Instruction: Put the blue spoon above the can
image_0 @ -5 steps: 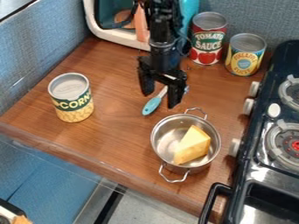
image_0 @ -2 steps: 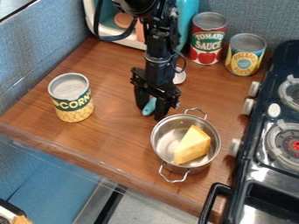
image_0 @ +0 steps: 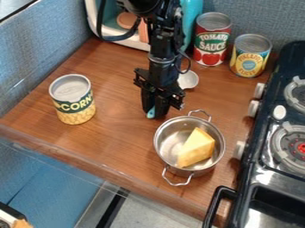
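One pincer [image_0: 154, 112] closed around spoon [image_0: 189, 80]

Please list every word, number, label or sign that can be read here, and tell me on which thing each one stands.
"CORN": on the left can
"TOMATO SAUCE": on the red can
"PINEAPPLE": on the right can, as far as the curved print can be read; the word under it is too blurred to quote.
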